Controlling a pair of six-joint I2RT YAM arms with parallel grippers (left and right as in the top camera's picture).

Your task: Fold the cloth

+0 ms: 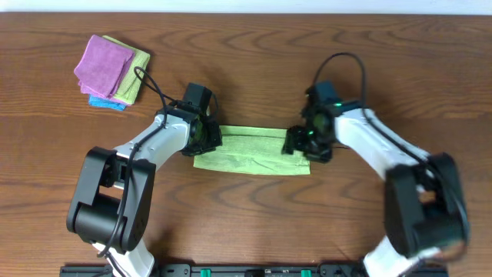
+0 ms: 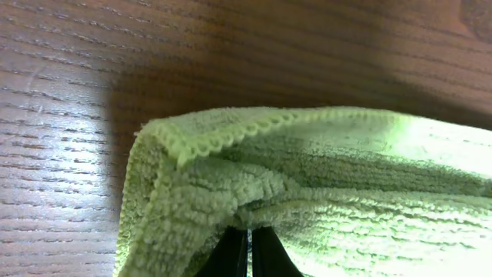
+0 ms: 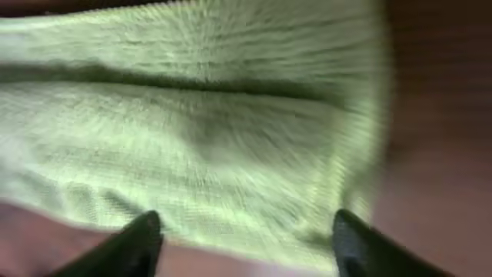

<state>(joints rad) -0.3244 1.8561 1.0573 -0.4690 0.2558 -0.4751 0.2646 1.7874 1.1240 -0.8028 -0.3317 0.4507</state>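
Light-green terry cloth [image 1: 250, 154], folded into a long strip running left-right, mid-table [image 1: 254, 46]. Layers slightly offset, with a lengthwise crease along the top. At the left end, a scalloped stitched hem shows and the fabric is bunched into a small raised pucker. The right end lies flat; the close view there is blurred.

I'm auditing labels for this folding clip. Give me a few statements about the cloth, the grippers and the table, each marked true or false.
1. The left gripper is shut on the light green cloth. True.
2. The right gripper is shut on the cloth too. False: its fingers stand wide apart over the cloth's right end.
3. The stack of folded cloths has a white cloth on top. False: a purple cloth is on top.
4. The two grippers are at opposite ends of the light green cloth. True.
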